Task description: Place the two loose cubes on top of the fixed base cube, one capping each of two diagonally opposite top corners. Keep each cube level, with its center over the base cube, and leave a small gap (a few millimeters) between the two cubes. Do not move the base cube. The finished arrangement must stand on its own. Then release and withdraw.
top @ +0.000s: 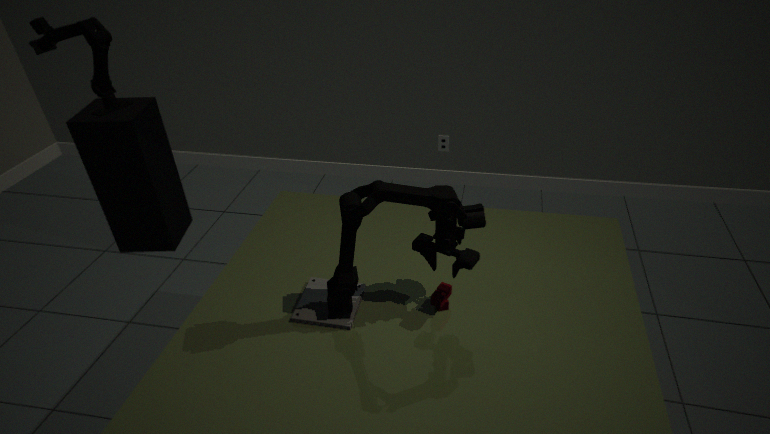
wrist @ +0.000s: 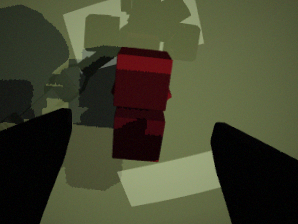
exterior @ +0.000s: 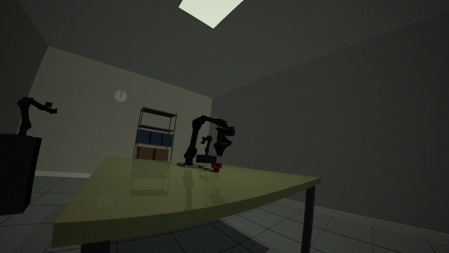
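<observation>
A small stack of red cubes [top: 442, 297] [exterior: 216, 167] [wrist: 141, 99] stands on the olive-green table [top: 539, 350] [exterior: 141, 194] [wrist: 266, 43], just right of my arm's base. In the wrist view an upper red cube [wrist: 144, 78] sits over a lower red block [wrist: 137, 137]; I can tell the two apart by the seam where they meet. My gripper [top: 444, 271] [exterior: 220, 154] [wrist: 143, 125] is open and empty. It hangs a short way above the stack, with its dark fingers wide to either side and touching nothing.
My arm's mounting plate [top: 318, 313] lies left of the stack. A black pedestal [top: 129, 172] [exterior: 15, 172] with a second arm stands on the floor beyond the table's left edge. A shelf unit [exterior: 155, 138] stands at the far wall.
</observation>
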Controlling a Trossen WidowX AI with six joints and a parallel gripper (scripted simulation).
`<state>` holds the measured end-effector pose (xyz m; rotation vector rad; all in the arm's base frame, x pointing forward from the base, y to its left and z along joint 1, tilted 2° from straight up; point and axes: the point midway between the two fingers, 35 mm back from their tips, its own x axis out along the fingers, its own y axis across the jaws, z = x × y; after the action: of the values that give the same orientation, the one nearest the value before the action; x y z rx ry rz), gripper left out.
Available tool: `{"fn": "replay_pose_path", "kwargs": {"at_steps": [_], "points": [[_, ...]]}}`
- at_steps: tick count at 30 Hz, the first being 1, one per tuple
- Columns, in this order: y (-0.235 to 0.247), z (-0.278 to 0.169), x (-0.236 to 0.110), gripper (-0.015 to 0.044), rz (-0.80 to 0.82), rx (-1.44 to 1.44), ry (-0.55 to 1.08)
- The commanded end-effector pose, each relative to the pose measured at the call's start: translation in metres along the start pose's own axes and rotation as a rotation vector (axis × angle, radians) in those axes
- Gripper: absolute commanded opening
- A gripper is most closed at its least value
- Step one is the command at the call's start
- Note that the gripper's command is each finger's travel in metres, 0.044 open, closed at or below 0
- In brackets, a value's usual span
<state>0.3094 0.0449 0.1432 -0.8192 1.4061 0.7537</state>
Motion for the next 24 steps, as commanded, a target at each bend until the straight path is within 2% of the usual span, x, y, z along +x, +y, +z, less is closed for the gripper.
{"fn": "replay_pose_path", "kwargs": {"at_steps": [1, 7, 15, 24], "points": [[0.0, 0.0, -0.005, 0.0389, -0.002, 0.0, -0.001], [0.005, 0.007, -0.006, 0.04, -0.002, 0.0, -0.003], [0.084, 0.072, -0.009, 0.04, 0.006, 0.0, -0.009], [0.086, 0.074, -0.009, 0.04, 0.006, 0.0, -0.009]]}}
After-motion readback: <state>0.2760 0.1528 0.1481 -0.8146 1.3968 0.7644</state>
